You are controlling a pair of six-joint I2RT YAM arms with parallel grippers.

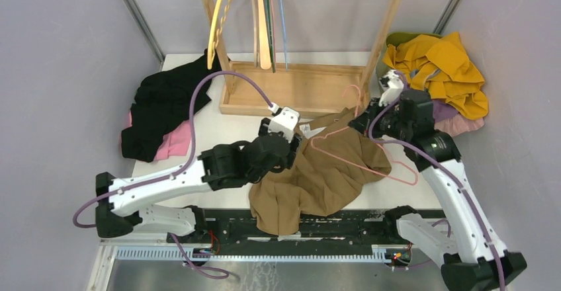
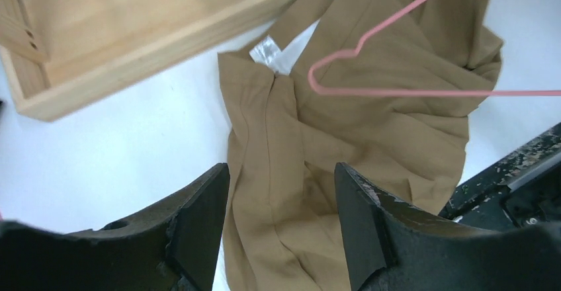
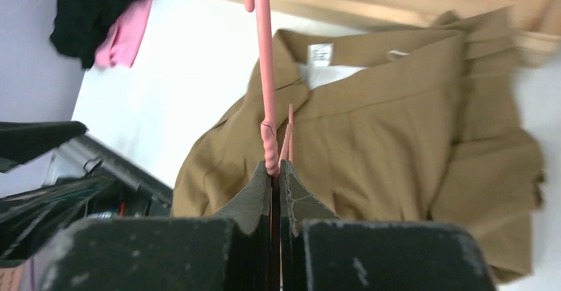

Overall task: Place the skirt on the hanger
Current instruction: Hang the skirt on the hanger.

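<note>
My right tool (image 3: 274,168) is closed tight on the pink hanger (image 3: 262,73). In the right wrist view the thin wire runs straight up from between the two pressed-together fingers. My left tool (image 2: 281,172) is open, its two dark fingers standing well apart with nothing between them. It hangs above the tan skirt (image 2: 331,159) without touching it, as far as I can tell.

The skirt lies crumpled in the middle of the white tabletop (image 1: 218,132), just in front of the wooden rack base (image 1: 291,89). Its waistband end points toward the rack, with a small white label (image 3: 320,53) showing inside. Its lower part spills over the near edge of the tabletop onto the black rail between my two arm bases.

The hanger is held up above the upper right part of the skirt, over the cloth rather than inside it. Its hook points toward the rack base, and its long bar slants away toward the right edge of the tabletop. The skirt is not on the hanger.

A black garment (image 1: 159,106) lies on the far left of the tabletop with a pink one (image 1: 173,142) peeking out beneath it. A yellow garment (image 1: 443,69) is heaped in the far right corner. Several other hangers (image 1: 264,26) hang from the rack above its base.
</note>
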